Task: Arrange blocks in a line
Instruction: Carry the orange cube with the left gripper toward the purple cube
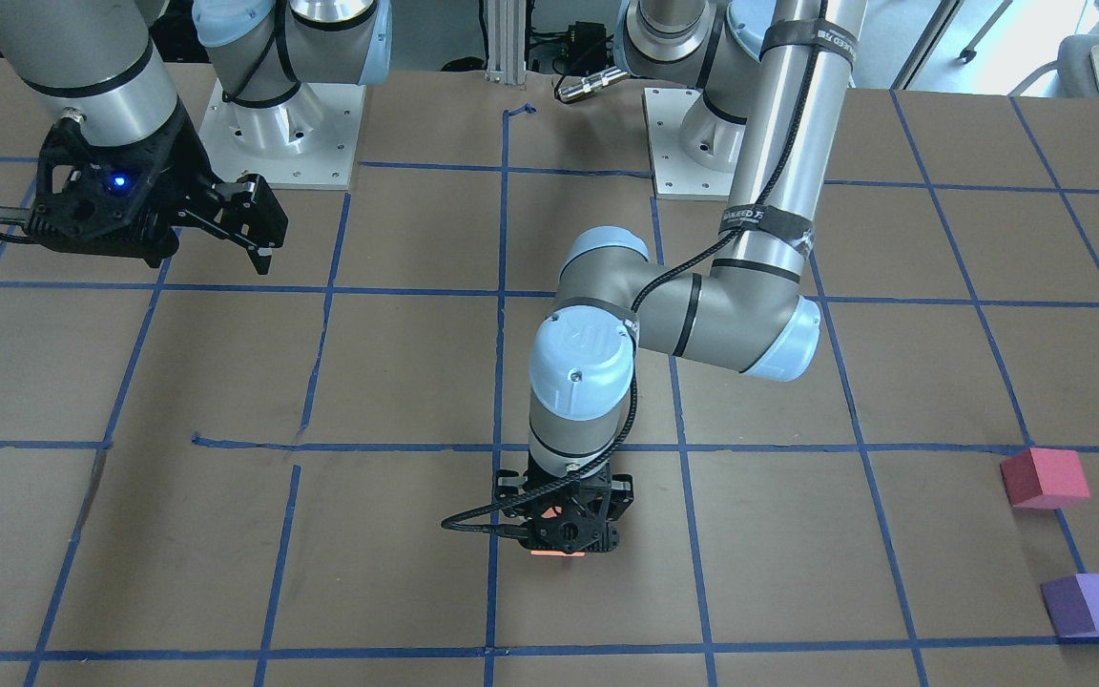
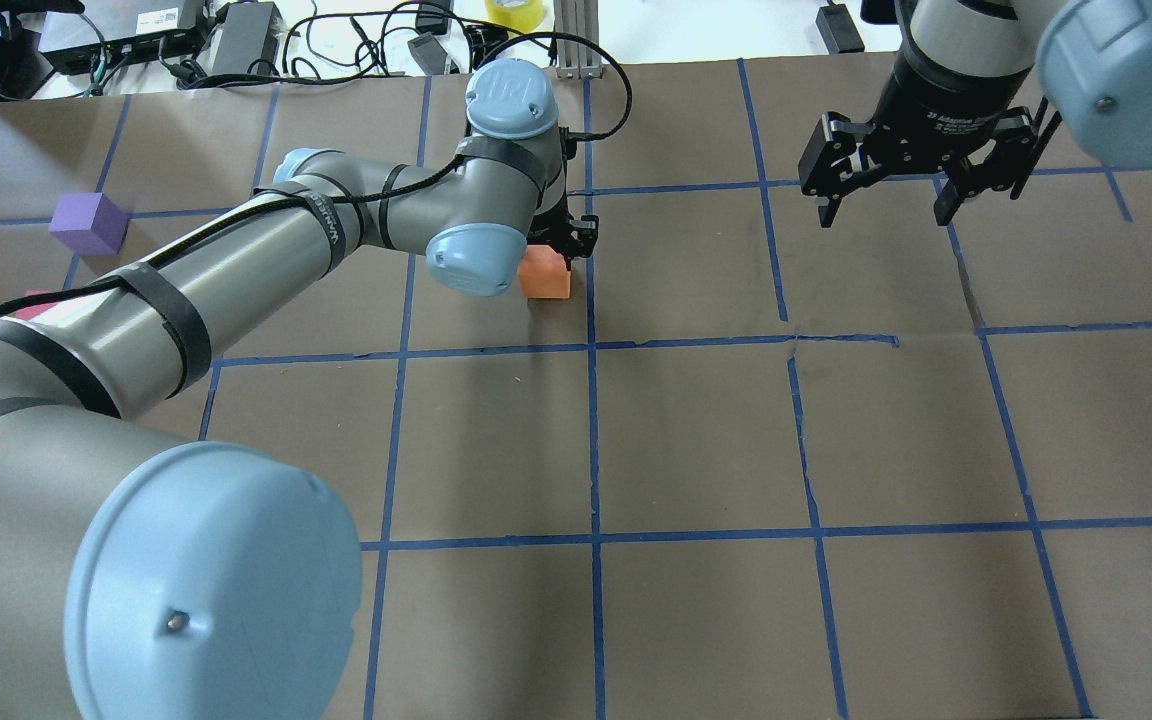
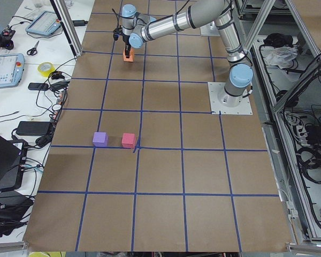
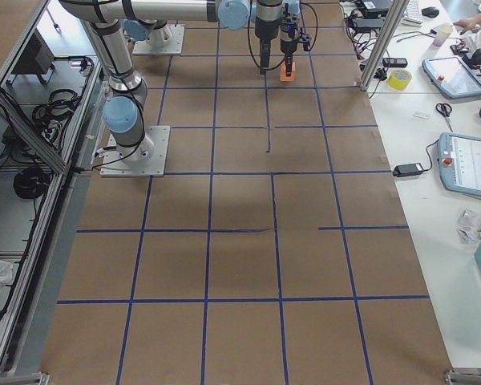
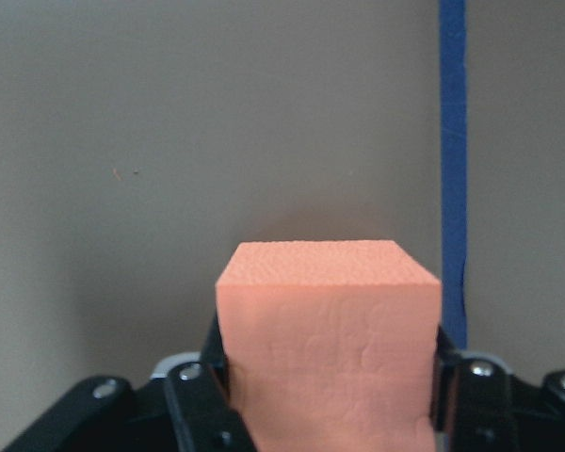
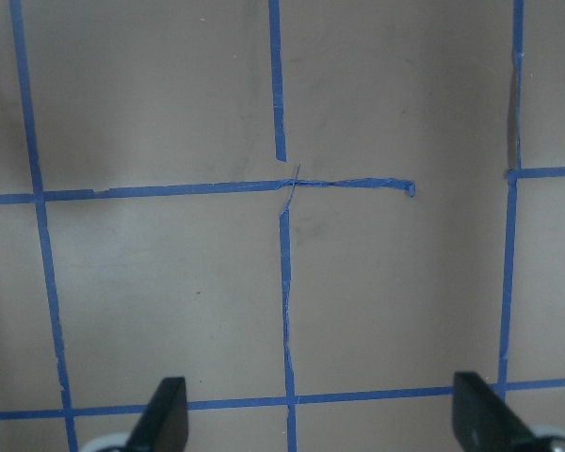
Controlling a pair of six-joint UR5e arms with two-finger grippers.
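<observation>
— What has the left gripper (image 1: 564, 539) got?
— It is clamped on the orange block (image 5: 328, 330), low over the table (image 1: 368, 572). The right gripper (image 2: 886, 212) hangs spread and empty, well off to its right.
— And doing it well?
— The pinkish-red block (image 1: 1044, 477) and purple block (image 1: 1093, 605) sit far to its left; I'd carry the orange block level and release only on their line.

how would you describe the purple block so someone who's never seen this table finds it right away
Start at the brown table with its blue tape grid and go to the end on the robot's left. Two cubes sit there, apart from each other. The purple block is the one farther from the robot's bases, and its only neighbour is the pinkish-red block.
</observation>
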